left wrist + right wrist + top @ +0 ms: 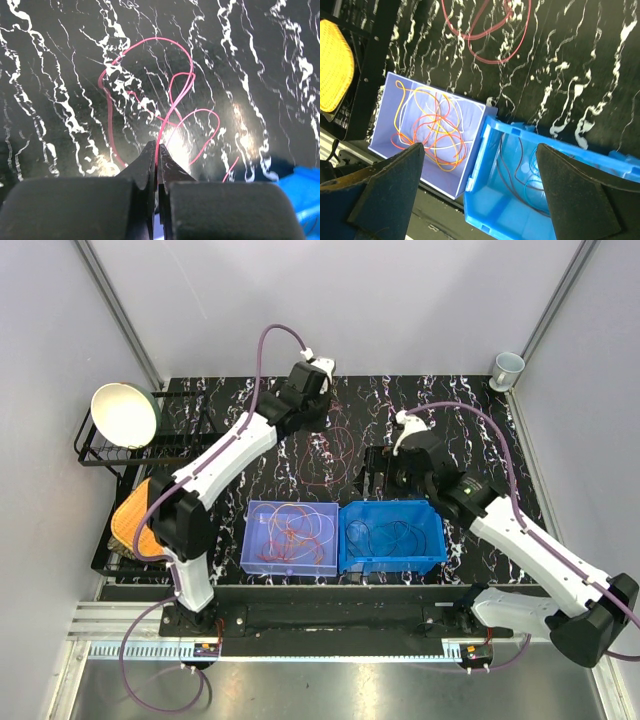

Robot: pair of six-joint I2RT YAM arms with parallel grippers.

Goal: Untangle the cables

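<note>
Left gripper (158, 149) pressed together, pinching a thin red cable (175, 102) right at the fingertips, bottom centre of the left wrist view; the rest of that cable runs up the frame in loose open loops lying on the black, white-veined marble-pattern tabletop (50, 75); in the top view these loops sit at mid-frame, just above the two bins. Right gripper (479, 148) spread wide, nothing between the fingers; in its wrist view both bins show in the gap. A pale purple rectangular plastic bin (476, 145) and a blue plastic bin (515, 131) stand side by side, touching. A tangle of orange, yellow and white cables (432, 131) lies in the purple bin, lower left of that frame; a few dark thin cables (522, 167) lie in the blue one; I cannot tell their exact colours.
</note>
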